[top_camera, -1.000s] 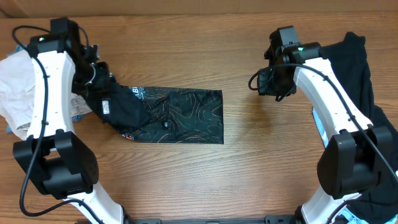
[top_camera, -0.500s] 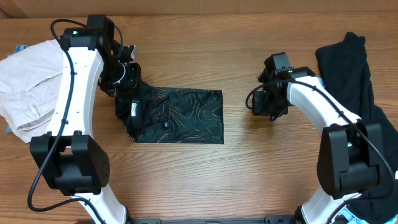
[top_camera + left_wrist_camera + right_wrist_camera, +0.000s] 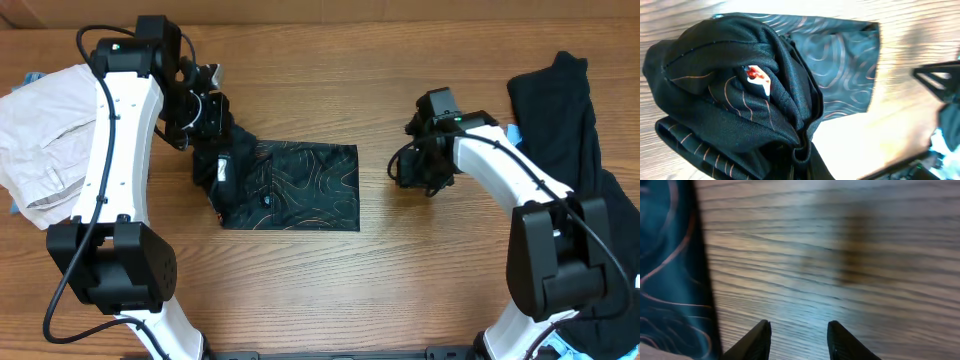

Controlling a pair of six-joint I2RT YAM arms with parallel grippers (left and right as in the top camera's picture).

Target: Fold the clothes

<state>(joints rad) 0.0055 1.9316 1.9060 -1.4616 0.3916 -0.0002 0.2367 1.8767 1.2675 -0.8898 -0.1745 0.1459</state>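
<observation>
On the wooden table (image 3: 400, 270), left of the middle, the black jersey (image 3: 300, 185) with its thin orange lines lies mostly flat as a folded rectangle, its right edge straight and square. Its left end is gathered up into a dark bunch that rises toward the left gripper (image 3: 208, 118), which sits just above and left of the flat part. The left wrist view shows this bunch close up: rounded folds of the jersey (image 3: 730, 100) fill most of the picture, a small white and red logo (image 3: 757, 79) shows in a crease, and the cloth narrows toward the bottom edge of the view, where the jaws are hidden under it. The jaws are closed tight on that gathered end of the jersey. The right gripper (image 3: 400, 172) hangs low over bare wood just to the right of the jersey, apart from its edge. In the right wrist view the two dark fingertips (image 3: 762, 336) stand partly apart with only table (image 3: 840, 255) showing between them, so the right gripper (image 3: 797, 337) holds nothing; the edge of the jersey (image 3: 665, 280) runs down the left side of that picture. Off-white cloth lies folded at the far left of the table, beside the left arm. A plain black garment (image 3: 560, 110) lies along the far right, behind the right arm.
</observation>
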